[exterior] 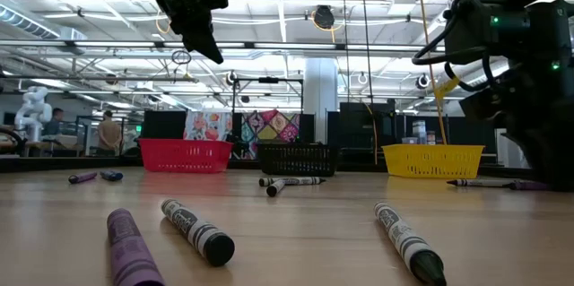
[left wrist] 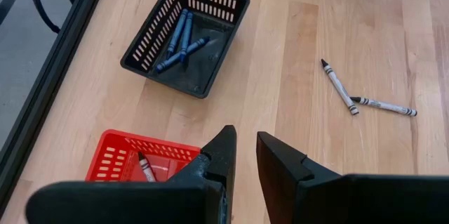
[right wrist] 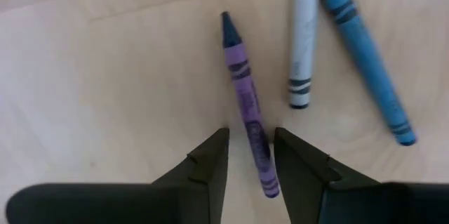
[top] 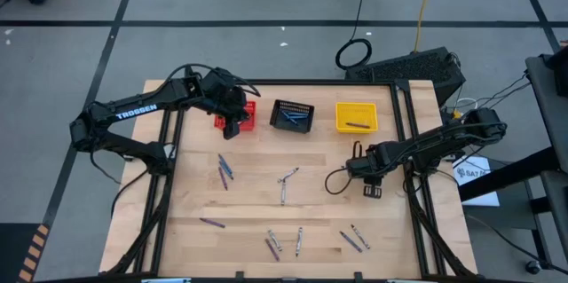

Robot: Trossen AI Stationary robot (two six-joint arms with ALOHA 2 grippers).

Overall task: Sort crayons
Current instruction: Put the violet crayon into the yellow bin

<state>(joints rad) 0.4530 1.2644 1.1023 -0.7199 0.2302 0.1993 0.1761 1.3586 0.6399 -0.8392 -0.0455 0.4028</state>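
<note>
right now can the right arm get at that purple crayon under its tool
Probably yes. In the right wrist view the purple crayon lies flat on bare wood, its near end between the open fingers of the right tool. The grey crayon and blue crayon lie off to one side, not touching it.

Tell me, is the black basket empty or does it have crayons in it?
Not empty. The black basket holds a few blue crayons lying on its bottom.
</note>
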